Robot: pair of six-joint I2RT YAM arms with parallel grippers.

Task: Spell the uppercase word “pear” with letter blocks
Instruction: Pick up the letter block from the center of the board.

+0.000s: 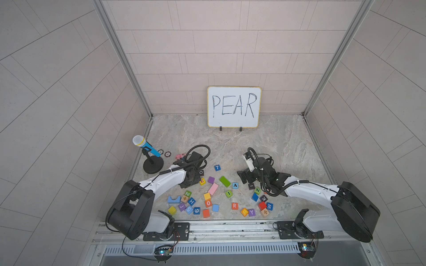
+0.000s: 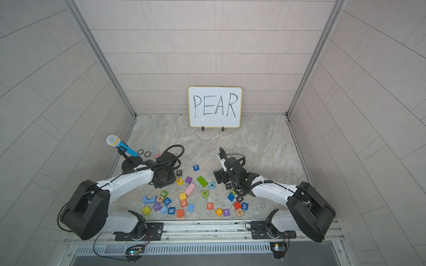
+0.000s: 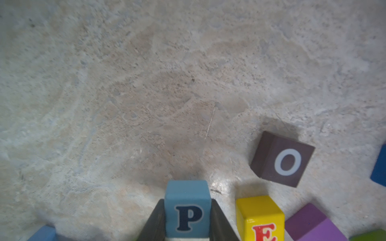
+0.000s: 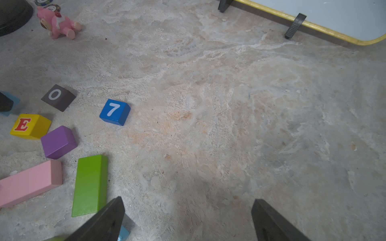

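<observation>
The light-blue P block (image 3: pixel 188 206), a rigid cube judged light and slick-painted, is clamped on two opposite sides by the left gripper (image 3: pixel 187 201), just beside the yellow E block (image 3: pixel 260 217); the right gripper (image 4: pixel 188 199) is spread wide, empty.

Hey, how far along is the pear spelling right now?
Early on: no row looks laid out yet. In hand: the left gripper is shut on P, right beside E. The right gripper is open and empty. Left to do: E, A and R lie scattered and need lining up after P.
</observation>
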